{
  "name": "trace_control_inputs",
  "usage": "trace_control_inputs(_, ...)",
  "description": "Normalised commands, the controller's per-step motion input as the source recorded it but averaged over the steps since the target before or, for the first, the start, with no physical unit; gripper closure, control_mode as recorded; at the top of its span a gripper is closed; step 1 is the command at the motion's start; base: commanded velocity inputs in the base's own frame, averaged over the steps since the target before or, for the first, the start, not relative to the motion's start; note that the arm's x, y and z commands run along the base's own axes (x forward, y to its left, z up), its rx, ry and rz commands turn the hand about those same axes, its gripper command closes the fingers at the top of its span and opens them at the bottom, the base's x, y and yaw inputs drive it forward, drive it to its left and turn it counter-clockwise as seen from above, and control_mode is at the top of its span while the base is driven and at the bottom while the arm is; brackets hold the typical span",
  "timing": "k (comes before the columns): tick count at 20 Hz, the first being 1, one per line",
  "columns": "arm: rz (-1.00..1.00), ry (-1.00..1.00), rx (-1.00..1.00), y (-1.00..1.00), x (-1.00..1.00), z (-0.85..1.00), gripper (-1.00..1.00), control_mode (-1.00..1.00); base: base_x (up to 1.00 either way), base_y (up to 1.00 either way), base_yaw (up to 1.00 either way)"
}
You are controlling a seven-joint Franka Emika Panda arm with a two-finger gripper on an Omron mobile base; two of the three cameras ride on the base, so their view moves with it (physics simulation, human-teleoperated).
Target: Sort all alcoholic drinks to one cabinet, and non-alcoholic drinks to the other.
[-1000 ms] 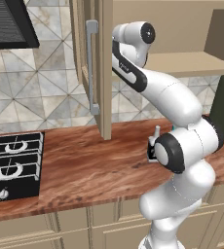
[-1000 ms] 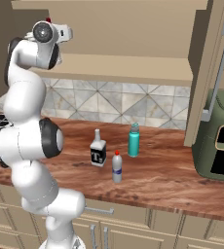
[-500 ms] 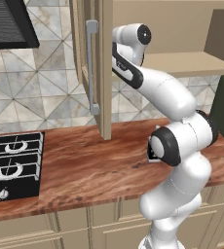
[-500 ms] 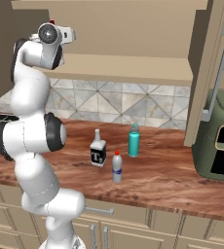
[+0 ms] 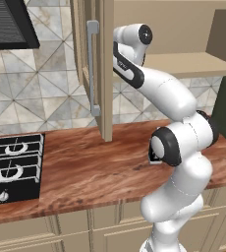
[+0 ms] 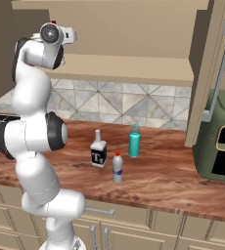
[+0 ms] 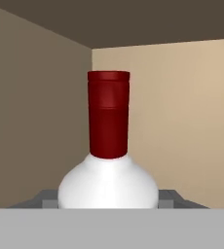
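The arm reaches up into the left cabinet (image 6: 109, 29), and the end effector (image 7: 108, 206) is clamped on the white bottle (image 7: 108, 180). In the hand view the bottle stands upright between the two finger tips, with its dark red cap (image 7: 108, 114) pointing up. The step in hand seems to be placing this alcoholic drink on the shelf (image 6: 134, 73). Whether the bottle already rests on the shelf cannot be told. On the table (image 6: 158, 180) three bottles wait, near to each other: the "T" bottle (image 6: 99, 150), the small bottle (image 6: 117, 168) and the teal bottle (image 6: 134, 141). The next move probably needs the fingers to open, then to retreat straight back without tipping the bottle.
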Motion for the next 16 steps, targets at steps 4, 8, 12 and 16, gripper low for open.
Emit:
trace_control_inputs(4,0.00,0.03,0.00,0.00,0.09,-0.12,-1.00,-1.00,0.00,0.00,0.00)
trace_control_inputs(8,0.00,0.00,0.02,-0.03,0.00,0.01,-1.00,-1.00,0.00,0.00,0.00)
trace_control_inputs(12,0.00,0.00,0.04,-0.14,-0.05,0.06,-1.00,-1.00,0.00,0.00,0.00)
trace_control_inputs(16,0.00,0.00,0.03,-0.14,-0.18,0.12,-1.00,-1.00,0.00,0.00,0.00)
